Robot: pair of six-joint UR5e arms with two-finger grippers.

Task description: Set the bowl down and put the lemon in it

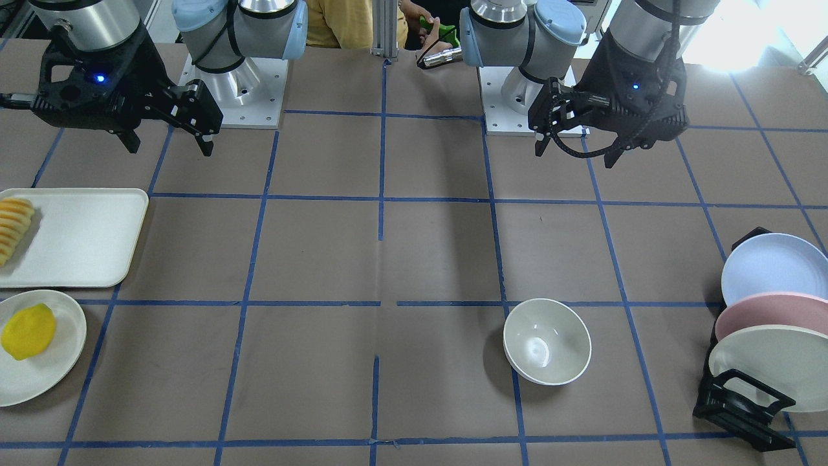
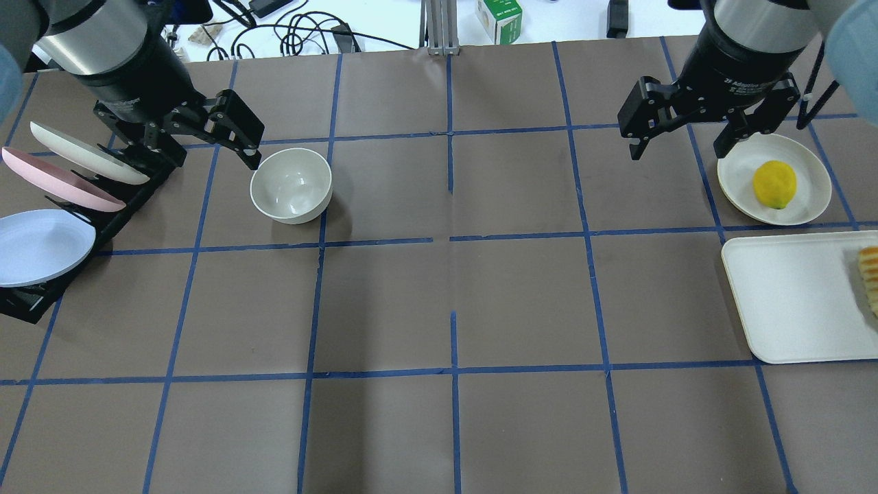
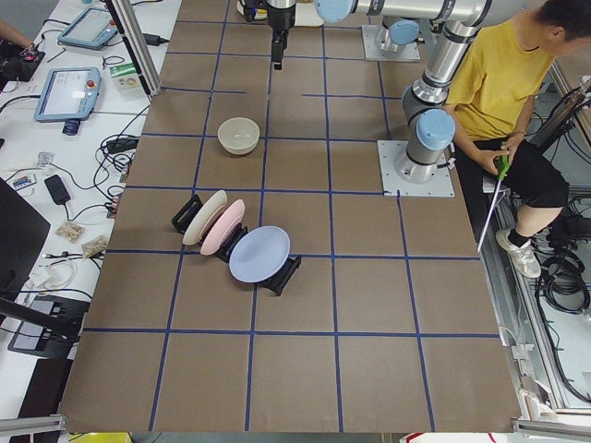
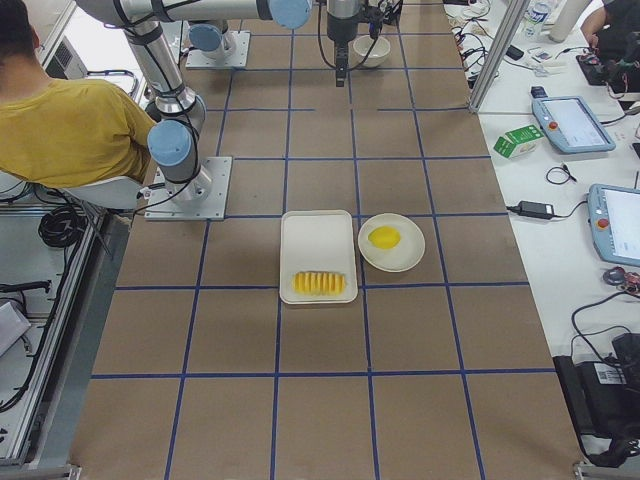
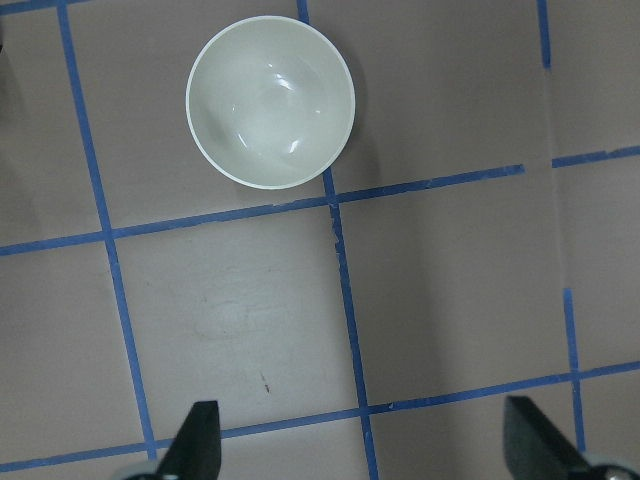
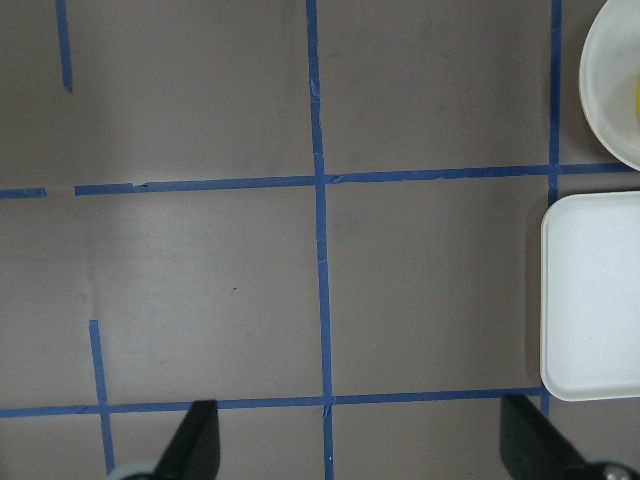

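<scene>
The off-white bowl (image 1: 547, 341) stands upright and empty on the table; it also shows in the overhead view (image 2: 291, 185) and at the top of the left wrist view (image 5: 270, 102). My left gripper (image 2: 199, 147) hangs open and empty above the table, just beside the bowl and apart from it. The yellow lemon (image 2: 774, 184) lies on a flat cream plate (image 2: 809, 165) at the far right; it also shows in the front view (image 1: 28, 331). My right gripper (image 2: 679, 152) is open and empty, above the table just left of that plate.
A white tray (image 2: 789, 302) with a row of yellow-orange slices (image 2: 870, 274) lies next to the lemon's plate. A black rack (image 2: 27, 302) holding white, pink and blue plates stands at the left edge, close to my left gripper. A person sits behind the arms' bases.
</scene>
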